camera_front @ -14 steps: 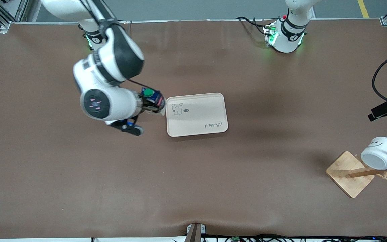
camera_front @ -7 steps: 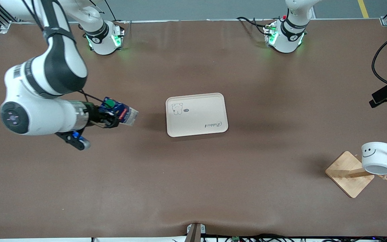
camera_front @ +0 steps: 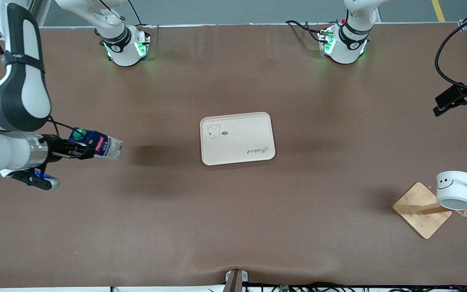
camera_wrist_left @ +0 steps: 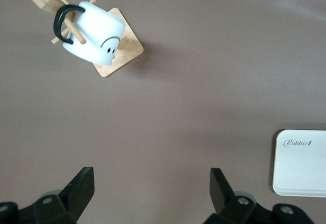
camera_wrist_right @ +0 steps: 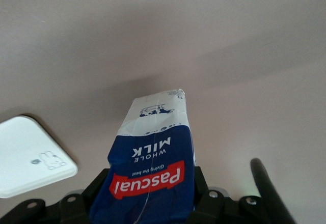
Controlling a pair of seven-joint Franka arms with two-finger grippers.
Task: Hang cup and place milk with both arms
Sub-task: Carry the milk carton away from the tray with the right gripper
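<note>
My right gripper is shut on the milk, a dark blue carton with a green cap. It holds the carton tipped on its side in the air over the table near the right arm's end, away from the tray. In the right wrist view the milk fills the space between the jaws of the right gripper. The cup, white with a smiley face, hangs by its black handle on a peg of the wooden rack. My left gripper is up at the left arm's end, open and empty, with the cup below it.
A cream tray with a rabbit drawing lies at the table's middle; it also shows in the left wrist view and the right wrist view. Black cables hang beside the left gripper at the table's edge.
My right arm has swung the milk away from the tray's edge toward the right arm's end of the table. The cup has settled on the rack peg. The left gripper has risen slightly.
</note>
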